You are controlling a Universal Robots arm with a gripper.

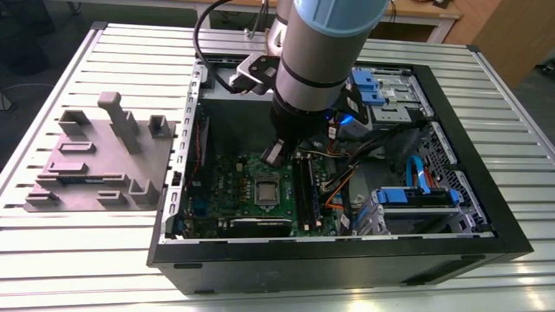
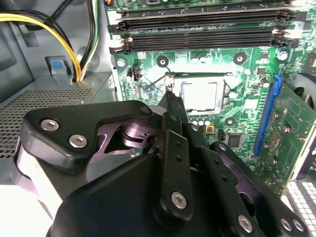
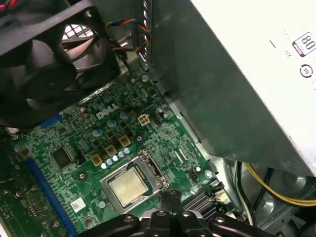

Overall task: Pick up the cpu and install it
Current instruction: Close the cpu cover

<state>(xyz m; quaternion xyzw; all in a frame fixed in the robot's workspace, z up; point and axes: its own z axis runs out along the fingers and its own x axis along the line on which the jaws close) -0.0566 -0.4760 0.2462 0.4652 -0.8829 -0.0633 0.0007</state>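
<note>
Exterior view: The arm [image 1: 325, 45] reaches into the open case [image 1: 347, 266] on the slatted surface [image 1: 130, 45]. The fingers [image 1: 273, 155] hang low over the board [image 1: 225, 195]. The cpu [image 1: 266, 190] lies flat in its socket, just beside them on the camera's side.

Second wrist view: The fingers [image 2: 170, 98] are pressed together and grip nothing. The cpu [image 2: 199, 95] sits square in the socket, beside the tips and apart from them.

First wrist view: The cpu [image 3: 129, 187] lies silver top up within the socket's metal frame [image 3: 148, 165]. The closed fingers [image 3: 169, 195] stand just off one edge.

Relation: The cpu is square, with no long axis, and lies beside the tips, not between them.
</note>
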